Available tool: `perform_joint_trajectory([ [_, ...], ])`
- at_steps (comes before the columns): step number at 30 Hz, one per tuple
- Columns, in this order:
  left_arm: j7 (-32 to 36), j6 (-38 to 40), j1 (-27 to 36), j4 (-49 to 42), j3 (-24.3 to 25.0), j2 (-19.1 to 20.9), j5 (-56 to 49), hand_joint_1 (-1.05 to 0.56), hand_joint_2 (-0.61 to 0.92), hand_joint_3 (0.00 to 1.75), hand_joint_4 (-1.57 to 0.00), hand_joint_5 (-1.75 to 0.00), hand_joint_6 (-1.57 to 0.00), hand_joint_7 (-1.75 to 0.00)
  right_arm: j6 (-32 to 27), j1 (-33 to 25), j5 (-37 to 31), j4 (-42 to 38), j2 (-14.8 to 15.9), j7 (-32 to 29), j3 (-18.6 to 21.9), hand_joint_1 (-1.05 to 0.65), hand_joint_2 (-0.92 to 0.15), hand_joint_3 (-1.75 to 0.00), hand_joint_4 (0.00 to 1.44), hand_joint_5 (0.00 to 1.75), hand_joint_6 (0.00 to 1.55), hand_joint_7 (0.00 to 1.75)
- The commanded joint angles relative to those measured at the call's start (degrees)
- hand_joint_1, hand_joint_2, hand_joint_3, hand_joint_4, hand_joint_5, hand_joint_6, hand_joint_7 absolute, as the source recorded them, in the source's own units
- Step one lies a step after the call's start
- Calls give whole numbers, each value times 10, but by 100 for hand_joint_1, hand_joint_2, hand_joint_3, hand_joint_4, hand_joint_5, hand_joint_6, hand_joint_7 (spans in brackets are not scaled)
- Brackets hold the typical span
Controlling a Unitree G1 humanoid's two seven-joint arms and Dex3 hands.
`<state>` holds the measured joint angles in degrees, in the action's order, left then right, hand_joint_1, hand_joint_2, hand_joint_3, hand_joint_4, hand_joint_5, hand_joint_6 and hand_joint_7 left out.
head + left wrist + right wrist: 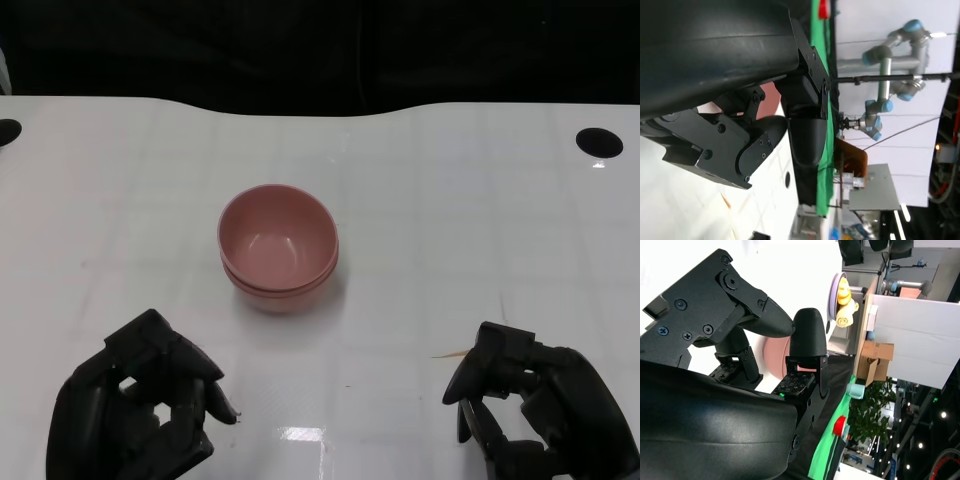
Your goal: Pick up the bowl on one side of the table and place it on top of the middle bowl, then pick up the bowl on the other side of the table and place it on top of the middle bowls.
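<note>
Pink bowls (pixel 278 245) sit nested in one stack at the middle of the white table (pixel 450 200); I can make out one rim below the top one. My left hand (pixel 135 410) rests near the front left, well short of the stack, its fingers curled in and holding nothing. At the front right, my right hand (pixel 535 410) is curled the same way and is also empty. In the left wrist view a sliver of pink bowl (pixel 771 97) shows behind the left hand (pixel 765 125). The right wrist view shows the pink bowl (pixel 776 352) past the fingers (pixel 807 335).
Two black round holes mark the table's far corners, one at the right (pixel 599 142) and one at the left (pixel 6 131). Beyond the far edge it is dark. A small tan mark (pixel 447 354) lies by the right hand.
</note>
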<state>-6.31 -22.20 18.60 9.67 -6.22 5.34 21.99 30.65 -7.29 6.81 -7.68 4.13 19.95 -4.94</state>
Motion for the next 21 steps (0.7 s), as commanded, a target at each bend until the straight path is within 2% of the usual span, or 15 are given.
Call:
perform_joint_trajectory([
  [1, -40, 24, 4, 1, 14, -4, 40, -1, 40, 148, -91, -173, -86, -154, 2, -1, 6, -3, 9, 4, 8, -13, -43, -127, 85, 154, 85, 124],
  [6, -69, 58, 5, -5, 35, -22, 74, -3, 37, 147, -92, -175, -86, -158, 17, 0, 5, -14, 10, 10, 11, -17, -45, -121, 83, 148, 87, 112],
  [14, -128, 48, 0, -34, 55, -33, 68, -9, 38, 141, -90, -171, -87, -154, 28, 1, 3, -27, 6, 10, 11, -17, -50, -111, 83, 145, 88, 107],
  [16, -133, 50, -4, -40, 59, -36, 65, -10, 33, 150, -90, -172, -89, -152, 33, 4, 7, -33, 6, 11, 12, -16, -49, -110, 83, 144, 89, 107],
  [21, -145, 51, -8, -47, 65, -45, 62, -13, 27, 158, -92, -170, -90, -151, 53, 11, 9, -50, 4, 12, 16, -15, -50, -110, 83, 143, 89, 106],
])
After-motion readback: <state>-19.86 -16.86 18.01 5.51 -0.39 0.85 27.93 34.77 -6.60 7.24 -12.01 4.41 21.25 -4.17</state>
